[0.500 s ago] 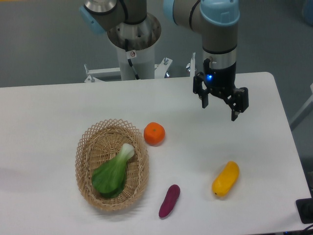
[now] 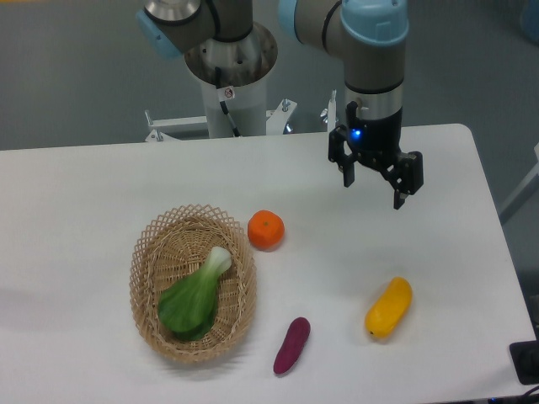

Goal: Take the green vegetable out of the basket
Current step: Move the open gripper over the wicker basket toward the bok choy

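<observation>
The green vegetable (image 2: pixel 194 297) lies inside the basket (image 2: pixel 150 257) at the table's front left, its dark leaves toward the front and its pale stalk pointing up-right. The basket is an oval of tan wicker with a looped rim. My gripper (image 2: pixel 373 194) hangs open above the table's back right, far from the basket, with nothing between its fingers.
An orange fruit (image 2: pixel 265 230) sits just right of the basket's rim. A purple eggplant-shaped piece (image 2: pixel 291 345) lies near the front edge. A yellow oblong fruit (image 2: pixel 388 307) rests at the front right. The arm's base column (image 2: pixel 230 84) stands behind the table.
The gripper has shifted slightly to the left. Nothing on the table has moved.
</observation>
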You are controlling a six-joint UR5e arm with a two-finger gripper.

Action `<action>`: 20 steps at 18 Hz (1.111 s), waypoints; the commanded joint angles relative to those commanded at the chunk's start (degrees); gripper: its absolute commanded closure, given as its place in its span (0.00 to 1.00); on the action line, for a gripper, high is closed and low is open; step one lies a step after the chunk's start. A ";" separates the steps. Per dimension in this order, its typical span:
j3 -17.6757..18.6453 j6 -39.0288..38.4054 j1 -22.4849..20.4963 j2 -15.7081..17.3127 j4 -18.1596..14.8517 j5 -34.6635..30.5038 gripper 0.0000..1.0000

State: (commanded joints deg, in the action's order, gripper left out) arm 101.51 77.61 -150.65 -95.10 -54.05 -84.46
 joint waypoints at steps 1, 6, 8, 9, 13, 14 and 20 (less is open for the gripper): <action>0.62 -2.01 0.26 0.26 0.00 0.09 0.00; 0.71 -17.30 6.23 -0.35 2.01 0.18 0.00; 1.50 -21.43 8.42 -0.52 2.29 0.44 0.00; 2.11 -23.45 9.92 -0.79 2.29 0.44 0.00; 5.89 -26.36 15.98 -5.08 2.81 -0.08 0.00; 6.33 -27.76 17.22 -6.23 3.16 -0.09 0.00; 6.60 -31.02 21.62 -9.92 3.78 0.00 0.00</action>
State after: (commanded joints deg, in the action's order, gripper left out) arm 108.10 46.59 -129.03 -105.02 -50.28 -84.46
